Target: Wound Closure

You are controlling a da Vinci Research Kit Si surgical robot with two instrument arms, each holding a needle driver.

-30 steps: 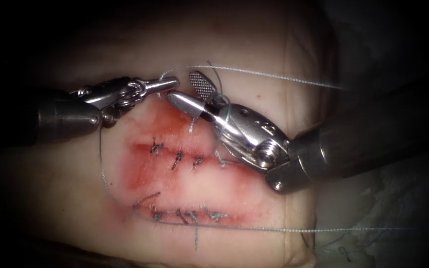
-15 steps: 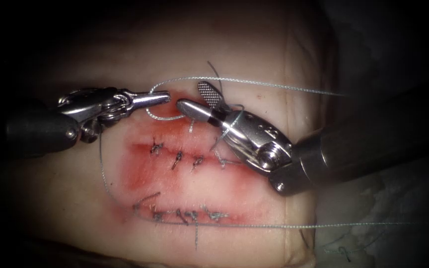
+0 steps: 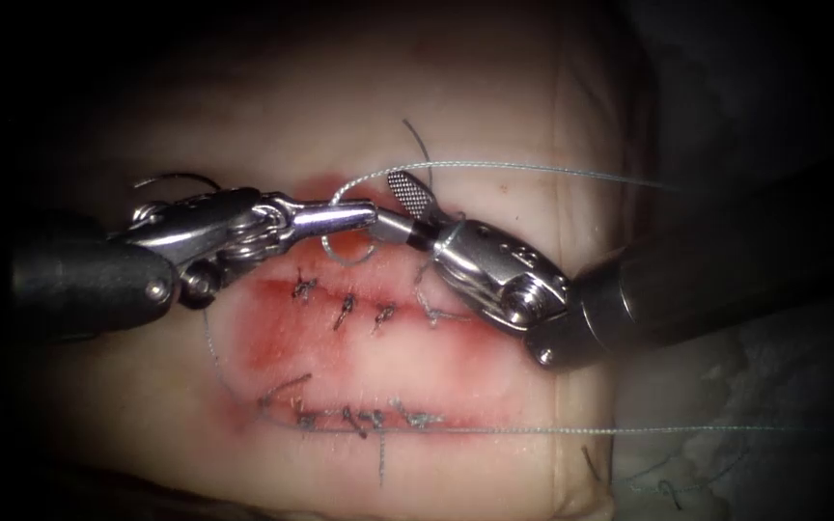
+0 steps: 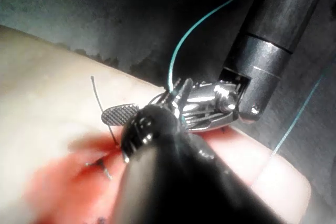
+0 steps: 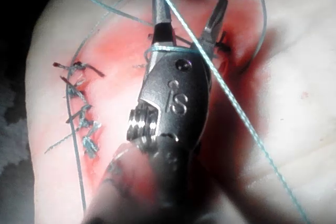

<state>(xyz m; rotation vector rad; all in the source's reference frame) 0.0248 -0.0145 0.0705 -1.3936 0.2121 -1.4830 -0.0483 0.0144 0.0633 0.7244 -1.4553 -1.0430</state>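
Note:
My left tool (image 3: 364,212) comes in from the left with its jaws shut on the thread (image 3: 494,166). Its tip lies between the open jaws of my right tool (image 3: 388,201). The right tool holds nothing, and a turn of thread (image 3: 448,232) is wrapped around its neck, also seen as the thread wrap (image 5: 173,49). A small slack loop (image 3: 345,253) hangs under the left tip over the red cut (image 3: 340,188) in the tissue (image 3: 494,106). A thin dark curve (image 3: 176,178) arches above the left wrist; I cannot tell whether it is the needle or thread.
Two rows of knotted stitches, upper (image 3: 345,309) and lower (image 3: 369,420), cross the red-stained tissue below the tools. A long strand (image 3: 552,430) runs rightward along the lower row. A short cut tail (image 3: 419,143) stands above the right jaw.
The left tool has moved right and down with the thread, its tip entering the right tool's open jaws. The right tool shifted slightly down, and the loop under the tips has slackened.

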